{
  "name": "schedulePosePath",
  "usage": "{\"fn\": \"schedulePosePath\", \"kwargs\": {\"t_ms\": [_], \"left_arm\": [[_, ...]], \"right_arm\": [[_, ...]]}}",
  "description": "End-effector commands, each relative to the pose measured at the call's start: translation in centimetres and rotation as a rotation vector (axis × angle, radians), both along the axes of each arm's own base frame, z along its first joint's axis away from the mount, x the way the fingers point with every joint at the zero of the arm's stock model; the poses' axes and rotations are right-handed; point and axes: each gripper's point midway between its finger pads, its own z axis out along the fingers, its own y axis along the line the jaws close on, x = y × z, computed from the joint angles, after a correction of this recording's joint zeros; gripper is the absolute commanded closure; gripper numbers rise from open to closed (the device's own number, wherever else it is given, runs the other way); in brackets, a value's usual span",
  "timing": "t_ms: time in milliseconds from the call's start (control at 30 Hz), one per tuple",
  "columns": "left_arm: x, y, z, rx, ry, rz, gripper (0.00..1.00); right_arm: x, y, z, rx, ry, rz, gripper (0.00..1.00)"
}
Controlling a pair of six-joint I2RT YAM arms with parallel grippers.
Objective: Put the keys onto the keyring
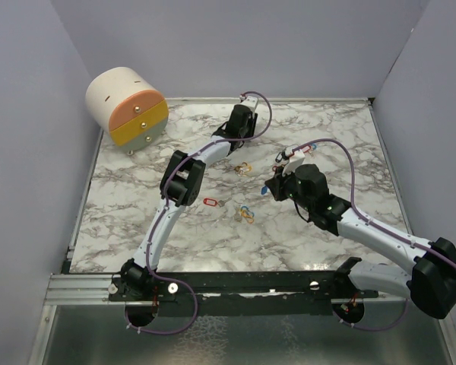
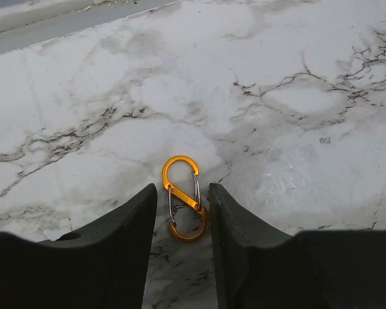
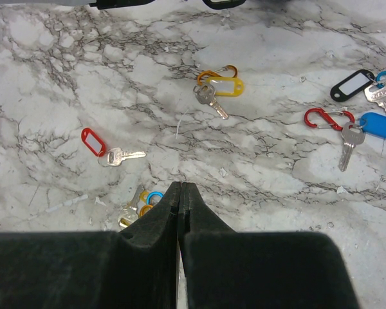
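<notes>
Happening: L claw (image 2: 182, 188) low over table (image 2: 296, 96), fingers spread, one each side of orange clip (image 2: 183, 198). Can't tell if they touch it yet.
Why there: straddle looks set for a squeeze across the clip's narrow width. My guess is that's the ring to be held for loading.
Clip spot: hidden under L wrist in top view, toward far edge from red-tag key (image 3: 93, 141).
R claw (image 3: 180, 188): fingers pressed together, nothing seen between them. Hovers near red-tag key, prob parked so L works first.
Keys: all loose on the marble, R wrist view.
- Yellow-tag key (image 3: 222, 87) w/ 2nd clip (image 3: 212, 73): up-right of red-tag key.
- Red clip (image 3: 328, 118), black tag (image 3: 350, 84), blue tag (image 3: 381, 127): well right of it.
- Small bunch (image 3: 140, 207): just below it, partly under R fingers.
Progress: early, no key on the orange clip.
Risk: clip is thin and flat, could skid or flip when pinched.
</notes>
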Motion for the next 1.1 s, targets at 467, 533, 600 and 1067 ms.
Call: {"fn": "schedulePosePath", "kwargs": {"t_ms": [467,533,600,1067], "left_arm": [[-0.4,0.4,-1.1,0.005,0.02,0.007,1.0],[-0.6,0.6,-0.4,0.003,0.016,0.007,1.0],[-1.0,0.8,0.5,-0.001,0.01,0.008,1.0],[-11.2,2.7,8.7,-0.18,0.096,-0.039,1.0]], "right_arm": [[0.2,-0.2,-0.5,-0.022,-0.001,-0.014,0.99],[0.3,-0.2,-0.6,-0.023,-0.001,-0.018,0.99],[0.4,-0.3,-0.7,-0.027,-0.001,-0.026,0.99],[1.8,-1.1,-1.7,-0.088,-0.024,-0.085,0.99]]}}
